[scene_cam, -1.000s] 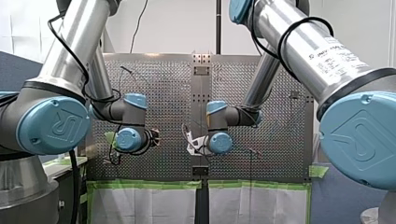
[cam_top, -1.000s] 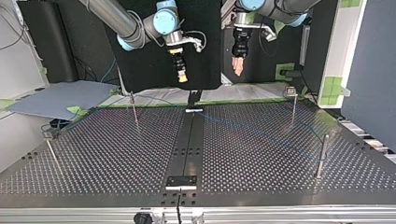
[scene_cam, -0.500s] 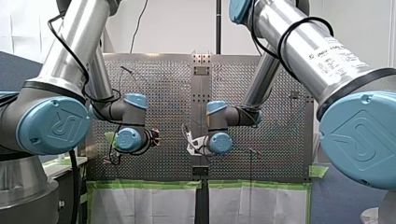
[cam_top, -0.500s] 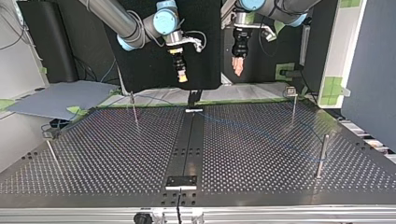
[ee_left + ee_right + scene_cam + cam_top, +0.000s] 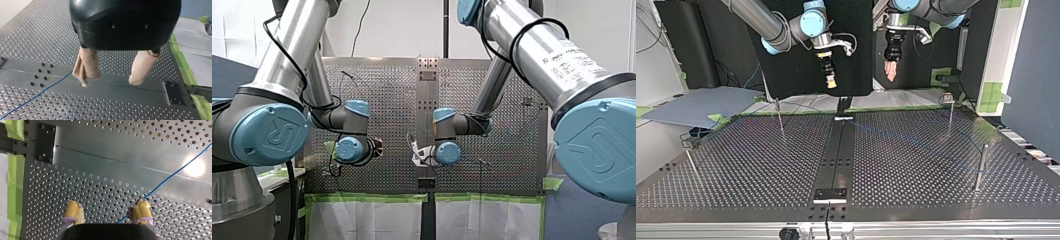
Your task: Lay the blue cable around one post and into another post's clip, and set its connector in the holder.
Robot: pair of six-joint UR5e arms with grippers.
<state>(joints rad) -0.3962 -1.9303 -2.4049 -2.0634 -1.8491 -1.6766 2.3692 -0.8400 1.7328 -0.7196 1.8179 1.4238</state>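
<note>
left tool [image 5: 109, 83], right tool [image 5: 108, 201] spread, empty; blue cable [image 5: 172, 175] across table [image 5: 125, 150].

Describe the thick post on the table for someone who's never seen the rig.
In the top view, find the dark strip down the middle of the perforated table, then look to the view's right. Two posts stand there; the thick post is the nearer one, and the thin post behind it carries a small block on top.

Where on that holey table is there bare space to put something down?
The top view's left half, between the far left post, the near left post and the centre strip, lies bare. The right half is crowded: the blue cable runs across it toward the near right post.
</note>
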